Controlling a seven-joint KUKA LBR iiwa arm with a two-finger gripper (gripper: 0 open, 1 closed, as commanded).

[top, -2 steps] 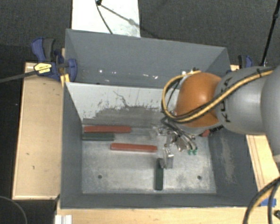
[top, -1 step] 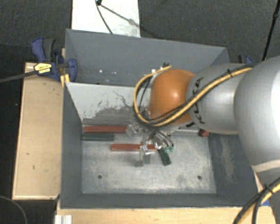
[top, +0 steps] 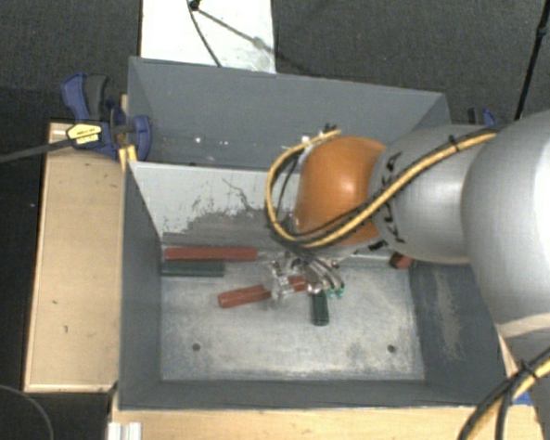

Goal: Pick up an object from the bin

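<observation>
My gripper (top: pixel 301 283) is low over the bin floor near its middle, below the orange wrist cover. Its metal fingers stand about the right end of a reddish-brown block (top: pixel 244 297) that lies slanted on the floor. A small dark green piece (top: pixel 319 309) lies just right of and below the fingertips. At the back left a long red-brown bar (top: pixel 210 253) lies flat, with a dark green bar (top: pixel 192 269) right in front of it.
A small red thing (top: pixel 401 261) peeks out at the back right, under the arm. The arm covers the bin's right side and back middle. The front of the bin floor is bare grey metal.
</observation>
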